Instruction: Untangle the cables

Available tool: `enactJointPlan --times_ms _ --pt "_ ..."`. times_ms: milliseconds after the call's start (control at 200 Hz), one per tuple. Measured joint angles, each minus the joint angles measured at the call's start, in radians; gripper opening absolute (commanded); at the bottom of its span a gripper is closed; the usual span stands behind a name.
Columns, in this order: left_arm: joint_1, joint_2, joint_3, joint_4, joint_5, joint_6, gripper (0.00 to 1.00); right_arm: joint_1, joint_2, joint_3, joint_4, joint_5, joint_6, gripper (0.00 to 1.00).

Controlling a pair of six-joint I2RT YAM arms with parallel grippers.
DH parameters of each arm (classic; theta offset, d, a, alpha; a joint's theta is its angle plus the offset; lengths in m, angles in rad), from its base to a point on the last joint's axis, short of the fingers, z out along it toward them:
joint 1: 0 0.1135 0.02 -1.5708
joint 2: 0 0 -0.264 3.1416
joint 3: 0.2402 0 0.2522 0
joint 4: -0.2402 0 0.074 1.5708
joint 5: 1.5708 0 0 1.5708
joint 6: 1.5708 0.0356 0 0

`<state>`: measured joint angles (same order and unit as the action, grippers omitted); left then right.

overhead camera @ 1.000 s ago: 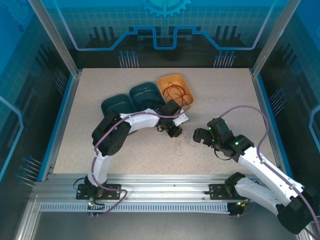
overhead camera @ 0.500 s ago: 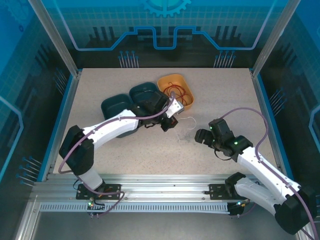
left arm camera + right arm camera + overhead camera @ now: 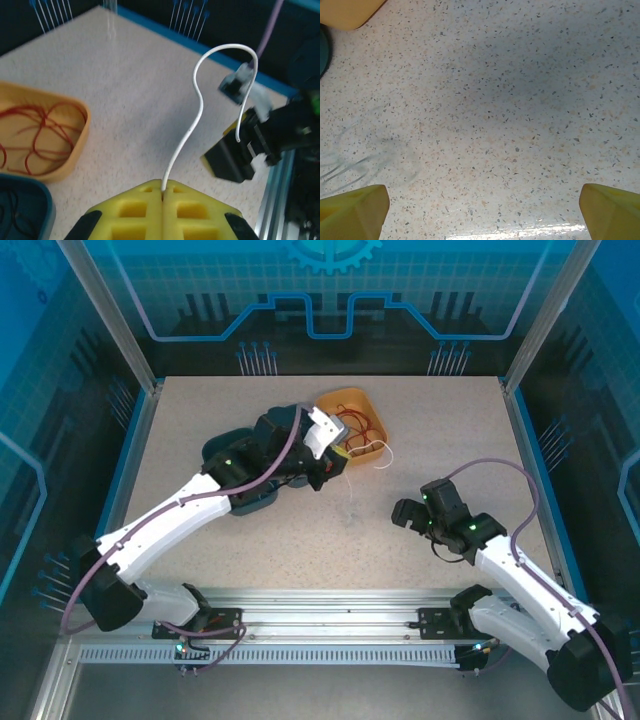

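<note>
The left gripper (image 3: 162,192) is clenched on the white cable (image 3: 200,100). The cable rises from between the yellow pads, bends into a hook and ends free in the air above the table (image 3: 520,100). The right gripper (image 3: 483,212) is spread wide and empty, low over bare table and well apart from the left one.

The pinch on so thin a wire is narrow, so a quick swing may let the wire slide out. The loose tail hangs near the orange tray (image 3: 75,145), and carrying it across the rim could drop it onto the red cable (image 3: 40,135) and knot the two together.

The orange tray holds only the red cable, in loose loops. The teal tray (image 3: 42,200) touching it seems to hold thin black cable (image 3: 15,220), though that corner is dark and cropped.
</note>
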<state>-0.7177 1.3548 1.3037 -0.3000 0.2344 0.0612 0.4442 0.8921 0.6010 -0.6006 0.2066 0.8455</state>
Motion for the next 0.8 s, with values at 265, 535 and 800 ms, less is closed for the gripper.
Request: enactJointPlan --times_ms 265,535,800 --pt "0.0 0.039 0.126 0.045 0.007 -0.03 0.0 -0.007 -0.053 -0.037 0.059 -0.031 -0.024 0.84" --pt "0.0 0.119 0.151 0.061 0.03 -0.074 0.0 -0.007 -0.149 -0.173 0.288 -0.195 -0.063 0.78" --pt "0.0 0.158 0.153 0.096 0.071 -0.115 0.0 -0.007 -0.098 -0.167 0.408 -0.236 -0.072 0.67"
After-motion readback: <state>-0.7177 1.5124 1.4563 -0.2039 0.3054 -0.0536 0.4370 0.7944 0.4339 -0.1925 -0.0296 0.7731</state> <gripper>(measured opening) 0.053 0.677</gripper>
